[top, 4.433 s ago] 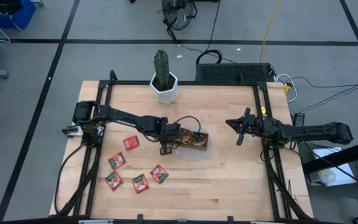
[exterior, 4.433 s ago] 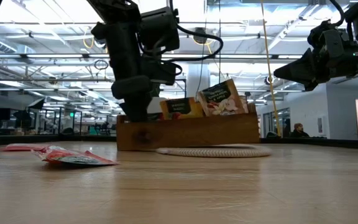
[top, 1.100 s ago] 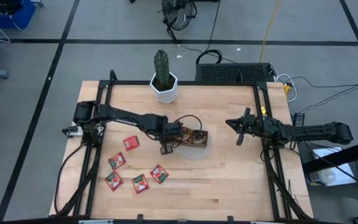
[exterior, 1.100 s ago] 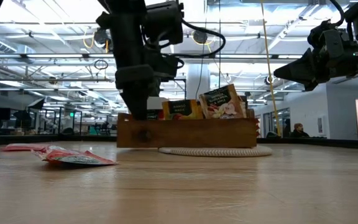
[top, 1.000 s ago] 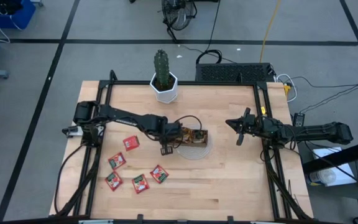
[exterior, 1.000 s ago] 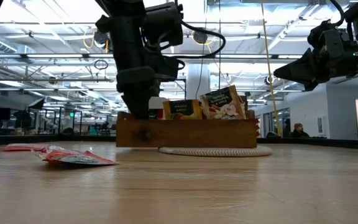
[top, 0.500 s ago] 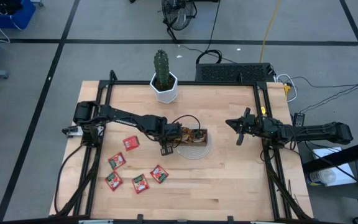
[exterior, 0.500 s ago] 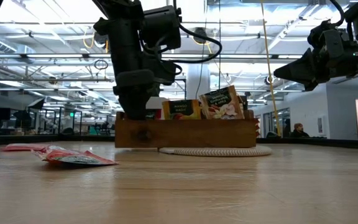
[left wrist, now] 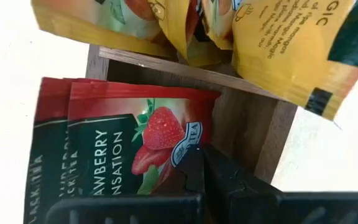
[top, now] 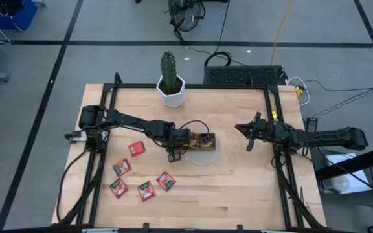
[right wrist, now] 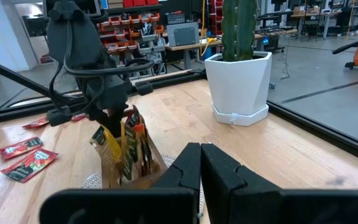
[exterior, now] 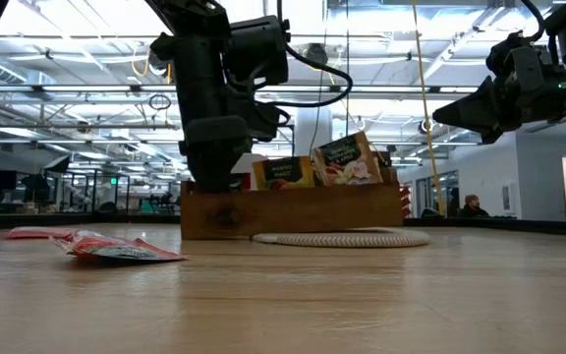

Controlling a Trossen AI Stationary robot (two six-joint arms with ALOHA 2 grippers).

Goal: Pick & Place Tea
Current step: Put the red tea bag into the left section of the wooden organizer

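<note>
A brown wooden tray (top: pixel 203 142) stands on a round woven mat (exterior: pixel 342 239) at the table's middle. Yellow tea sachets (left wrist: pixel 278 43) stand upright in it. Two red strawberry sachets (left wrist: pixel 135 137) lean in its left end compartment. My left gripper (left wrist: pixel 199 163), shut, points down into that compartment (exterior: pixel 210 182), its tips over the front red sachet. Several more red sachets (top: pixel 136 148) lie flat on the table's near left. My right gripper (right wrist: pixel 200 152) hovers shut at the table's right (top: pixel 246 133), touching nothing. My left gripper comes from above, pointing down, with its shut fingertips (left wrist: pixel 194 158) in front of the printed face of the front red sachet, near one corner (left wrist: pixel 178 149). I cannot tell whether the tips touch it. The sachet stands in the tray, leaning on the red one behind it.
A cactus in a white pot (top: pixel 171 84) stands at the far edge. A black frame (top: pixel 102 129) runs along the table's sides. Bare wood lies in front of the tray and toward the right.
My left gripper has sunk a little deeper into the tray's left end and has stayed shut. The yellow sachets in the tray lean slightly more than before.
</note>
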